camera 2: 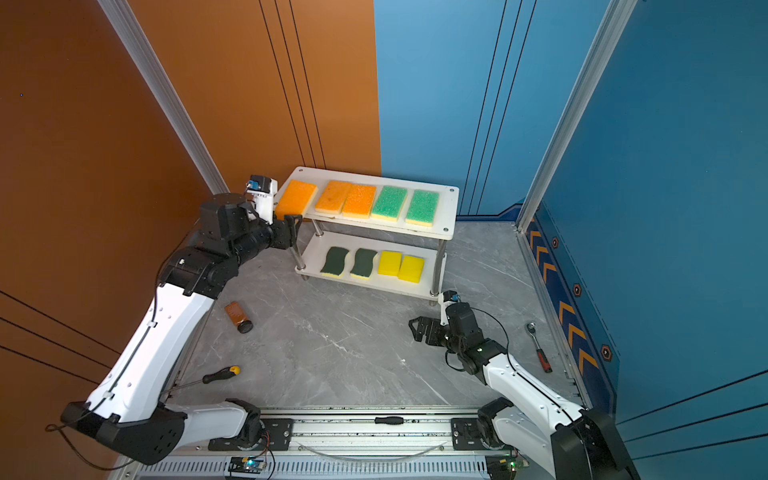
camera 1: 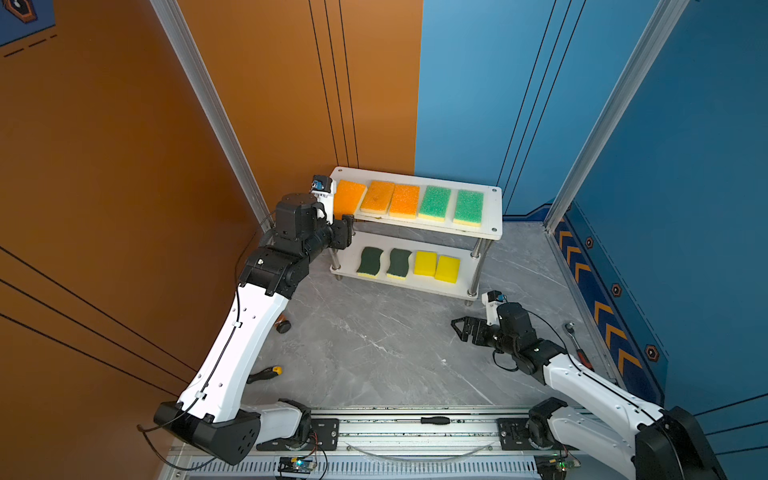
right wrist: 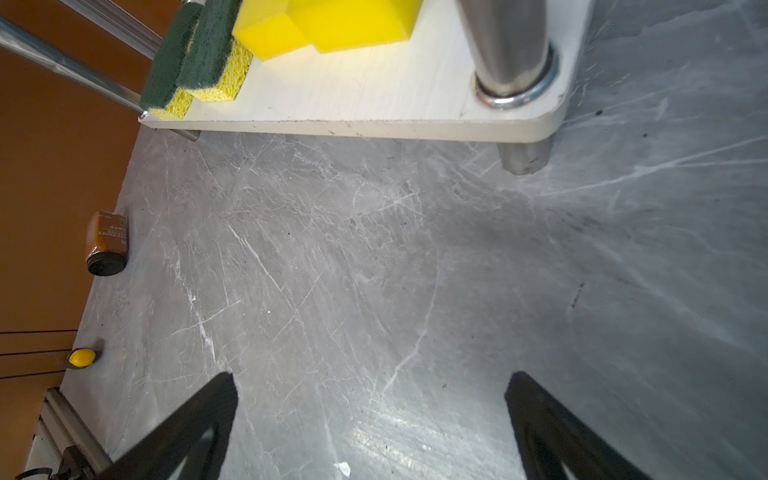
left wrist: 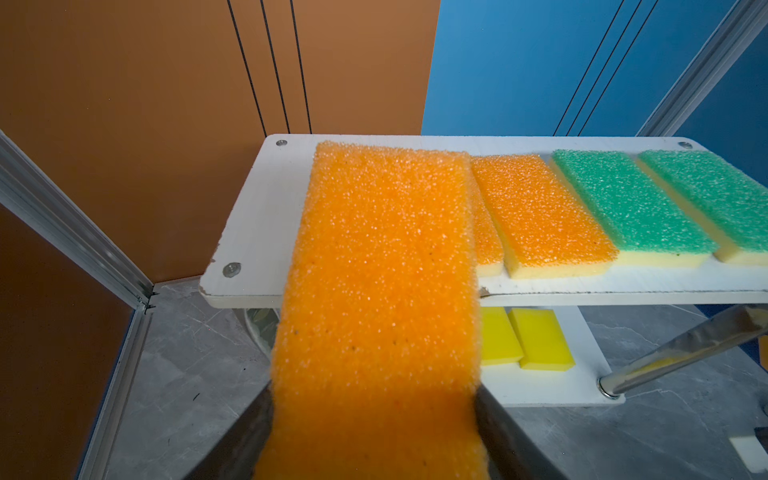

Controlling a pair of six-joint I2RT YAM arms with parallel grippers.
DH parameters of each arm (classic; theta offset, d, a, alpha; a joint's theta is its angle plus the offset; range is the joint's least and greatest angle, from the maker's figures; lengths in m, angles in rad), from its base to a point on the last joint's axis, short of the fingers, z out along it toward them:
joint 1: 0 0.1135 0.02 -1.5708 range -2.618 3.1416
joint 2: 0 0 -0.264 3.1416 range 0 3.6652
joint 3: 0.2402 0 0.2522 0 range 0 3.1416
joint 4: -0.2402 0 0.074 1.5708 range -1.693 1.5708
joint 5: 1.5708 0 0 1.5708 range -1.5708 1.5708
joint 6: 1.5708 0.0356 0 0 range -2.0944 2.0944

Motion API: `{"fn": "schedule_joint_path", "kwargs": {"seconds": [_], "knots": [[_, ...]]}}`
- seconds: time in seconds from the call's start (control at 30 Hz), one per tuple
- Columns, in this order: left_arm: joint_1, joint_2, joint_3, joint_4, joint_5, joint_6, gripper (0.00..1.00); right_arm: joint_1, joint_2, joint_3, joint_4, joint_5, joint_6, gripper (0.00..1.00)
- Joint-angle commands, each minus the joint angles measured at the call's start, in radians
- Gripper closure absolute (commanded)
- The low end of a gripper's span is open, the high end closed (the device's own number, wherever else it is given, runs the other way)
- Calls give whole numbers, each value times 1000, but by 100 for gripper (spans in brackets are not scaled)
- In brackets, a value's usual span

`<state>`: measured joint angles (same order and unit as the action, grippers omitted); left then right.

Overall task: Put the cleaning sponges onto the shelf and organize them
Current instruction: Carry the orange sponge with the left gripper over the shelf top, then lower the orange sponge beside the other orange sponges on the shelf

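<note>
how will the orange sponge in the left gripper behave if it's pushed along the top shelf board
The orange scrubby-topped foam sponge juts straight out from the left gripper without drooping, so it is probably light and fairly springy. Flat and blocky, it shouldn't roll. Its foam may drag rather than glide on the white top board.

The grey tabletop (camera 1: 374, 340) carries the shelf (camera 1: 479, 259) near its far edge. Its top board (camera 1: 493, 210) holds a row: two orange sponges (camera 1: 377, 197) touching, then two green sponges (camera 1: 434, 203). A third orange sponge (camera 1: 348, 197) juts tilted over the left end. The lower board (camera 1: 415, 284) holds two dark-green sponges (camera 1: 369, 262) and two yellow sponges (camera 1: 425, 263). A brown bottle (camera 2: 238, 316) lies by the tabletop's left edge, a screwdriver (camera 2: 220, 375) near the front-left corner, a ratchet (camera 2: 539, 347) by the right edge.
</note>
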<state>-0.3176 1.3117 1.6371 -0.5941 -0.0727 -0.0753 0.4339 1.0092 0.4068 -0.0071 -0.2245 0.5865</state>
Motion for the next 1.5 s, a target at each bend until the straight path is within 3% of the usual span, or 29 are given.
{"fn": "schedule_joint_path", "kwargs": {"seconds": [0.0, 0.27, 1.47], "knots": [[25, 21, 50, 22, 46, -8, 35, 8, -23, -1, -9, 20, 18, 0], [76, 84, 79, 28, 82, -22, 35, 9, -71, -13, -36, 39, 20, 0], [102, 281, 228, 33, 65, -35, 34, 20, -93, 2, -64, 57, 30, 0]]}}
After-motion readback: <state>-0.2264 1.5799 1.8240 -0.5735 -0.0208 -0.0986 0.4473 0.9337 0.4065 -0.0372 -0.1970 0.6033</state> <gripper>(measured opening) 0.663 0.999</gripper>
